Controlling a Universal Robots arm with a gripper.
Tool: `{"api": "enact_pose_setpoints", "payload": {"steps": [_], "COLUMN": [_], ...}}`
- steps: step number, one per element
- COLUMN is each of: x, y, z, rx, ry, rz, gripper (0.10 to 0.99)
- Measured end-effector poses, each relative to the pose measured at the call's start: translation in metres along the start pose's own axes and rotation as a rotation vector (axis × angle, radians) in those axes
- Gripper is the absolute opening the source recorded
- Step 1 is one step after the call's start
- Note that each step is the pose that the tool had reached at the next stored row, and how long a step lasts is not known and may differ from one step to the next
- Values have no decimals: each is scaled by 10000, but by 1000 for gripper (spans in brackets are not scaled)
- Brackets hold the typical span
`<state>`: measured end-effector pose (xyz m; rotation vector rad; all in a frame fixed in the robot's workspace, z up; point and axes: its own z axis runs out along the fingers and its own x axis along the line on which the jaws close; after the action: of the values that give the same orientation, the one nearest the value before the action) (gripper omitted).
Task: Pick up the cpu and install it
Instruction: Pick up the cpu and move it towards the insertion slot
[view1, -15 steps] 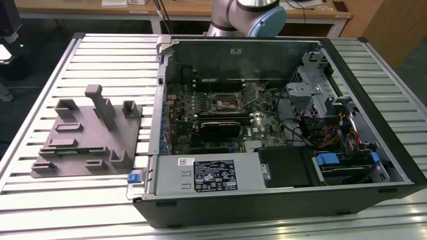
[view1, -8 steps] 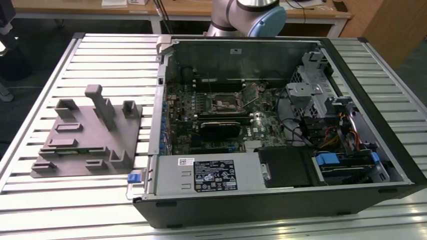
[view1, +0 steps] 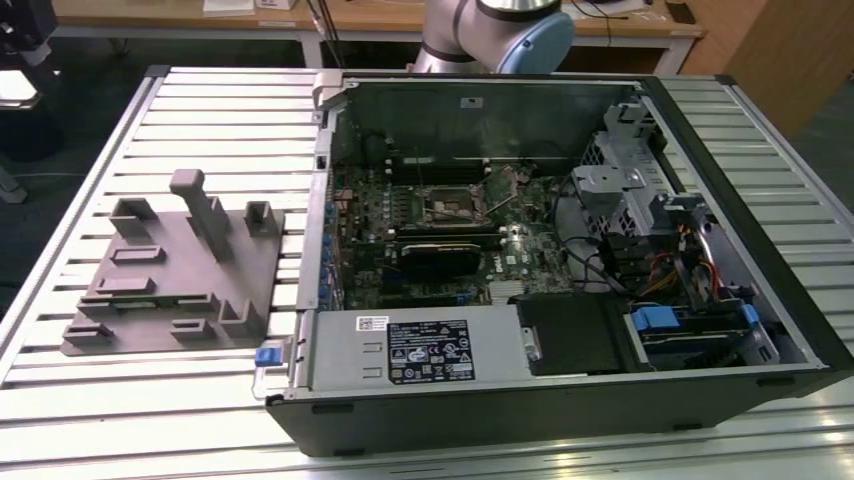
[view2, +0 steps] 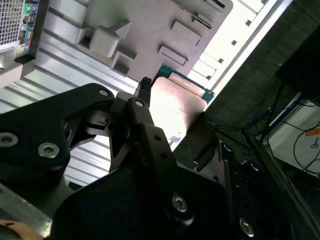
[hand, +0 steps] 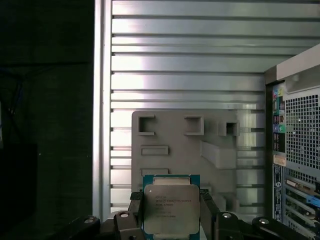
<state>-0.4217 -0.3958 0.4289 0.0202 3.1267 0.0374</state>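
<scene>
The pincer (hand: 172, 212) clamps the cpu (hand: 171, 205) by its edges, likely leaving its underside clear for the socket (view1: 447, 207) at the exterior view's centre.

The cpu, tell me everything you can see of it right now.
The cpu is a small flat square chip with a pale silver metal face carrying faint print, set on a green board whose edge shows around it. The gripper clamps it on two opposite edges between black fingers, metal face toward the first wrist view's camera. It looks lifted clear of the grey tray and slatted table behind it.
</scene>
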Motion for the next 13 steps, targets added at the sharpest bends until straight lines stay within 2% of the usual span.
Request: {"api": "enact_pose_setpoints", "payload": {"steps": [2,10,13], "x": [-66,-223,-306], "y": [1,3,4], "z": [1,3,4], "rx": [0,0,-10], "ry": [2,10,15], "rz": [1,0,1], "gripper": [541,541,541]}}
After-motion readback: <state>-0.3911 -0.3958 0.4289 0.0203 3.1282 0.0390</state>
